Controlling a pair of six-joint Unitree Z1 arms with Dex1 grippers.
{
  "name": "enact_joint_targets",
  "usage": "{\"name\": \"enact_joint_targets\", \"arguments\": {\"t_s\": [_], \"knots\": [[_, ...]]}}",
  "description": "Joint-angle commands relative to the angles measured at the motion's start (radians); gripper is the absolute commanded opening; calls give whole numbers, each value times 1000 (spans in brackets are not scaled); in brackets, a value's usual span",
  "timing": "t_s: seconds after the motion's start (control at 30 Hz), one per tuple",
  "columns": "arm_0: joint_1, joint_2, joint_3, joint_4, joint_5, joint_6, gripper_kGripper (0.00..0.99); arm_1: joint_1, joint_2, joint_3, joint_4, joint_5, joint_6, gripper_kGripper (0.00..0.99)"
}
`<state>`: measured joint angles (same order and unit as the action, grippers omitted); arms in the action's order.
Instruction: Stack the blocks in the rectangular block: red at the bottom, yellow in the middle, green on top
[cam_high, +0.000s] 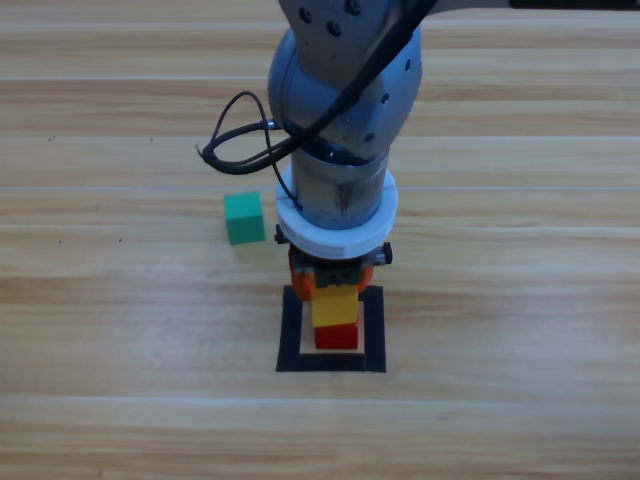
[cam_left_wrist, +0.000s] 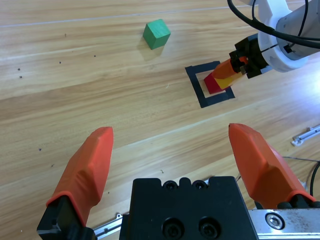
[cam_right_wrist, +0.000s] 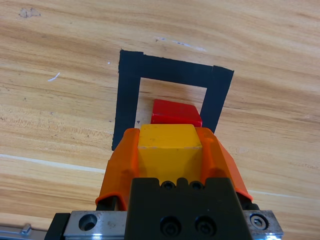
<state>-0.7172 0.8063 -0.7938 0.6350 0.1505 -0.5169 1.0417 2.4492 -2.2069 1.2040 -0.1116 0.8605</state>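
Blocks: red and yellow are at the frame, green sits apart on the bench.

Bench (cam_high: 520, 420): wood planks, carries everything.

Right arm (cam_high: 345, 110): comes down from the top edge at the middle and hangs over the frame's far side.

Frame (cam_high: 374, 330): black tape outline, in the middle of the bench a little toward the near edge, red on the wood inside.

Left hand (cam_left_wrist: 170, 165): held back off to the side, looking across the bench at the frame from well away. Jaws spread wide with nothing between them. Not seen in the high view.

Right hand (cam_high: 338, 288): directly above the frame, jaws pressed on either side of yellow.

Yellow (cam_high: 335, 307): pinched in the right hand. In the high view it lines up over red and meets its top edge; the right wrist view shows it nearer the camera than red. Whether it rests on red or hangs just above, cannot tell.

Red (cam_high: 337, 336): on the wood inside the frame, clear of the tape on both sides.

Green (cam_high: 244, 218): alone on the bench, outside the frame, toward the far left of it, near the right arm but not touching.
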Motion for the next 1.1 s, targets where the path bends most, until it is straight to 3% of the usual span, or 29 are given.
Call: {"name": "enact_joint_targets", "arguments": {"t_s": [0.03,0.73,0.8,0.83,0.87,0.9,0.93,1.1], "knots": [[13,13,25,-12,-9,0,990,27,62,-7,17,-11,11,0],[13,13,30,-17,-8,0,988,27,82,-25,25,-25,28,6],[13,13,31,-17,-8,0,988,27,86,-33,25,-25,28,160],[13,13,33,-17,-8,0,988,27,88,-39,28,-25,28,295],[13,13,33,-17,-8,0,988,27,88,-40,28,-25,28,479],[13,14,33,-18,-8,0,986,27,89,-40,31,-25,31,732],[13,14,34,-20,-8,0,980,27,93,-40,37,-26,37,887],[13,13,34,-20,-8,0,976,27,91,-51,55,-42,45,933]]}}
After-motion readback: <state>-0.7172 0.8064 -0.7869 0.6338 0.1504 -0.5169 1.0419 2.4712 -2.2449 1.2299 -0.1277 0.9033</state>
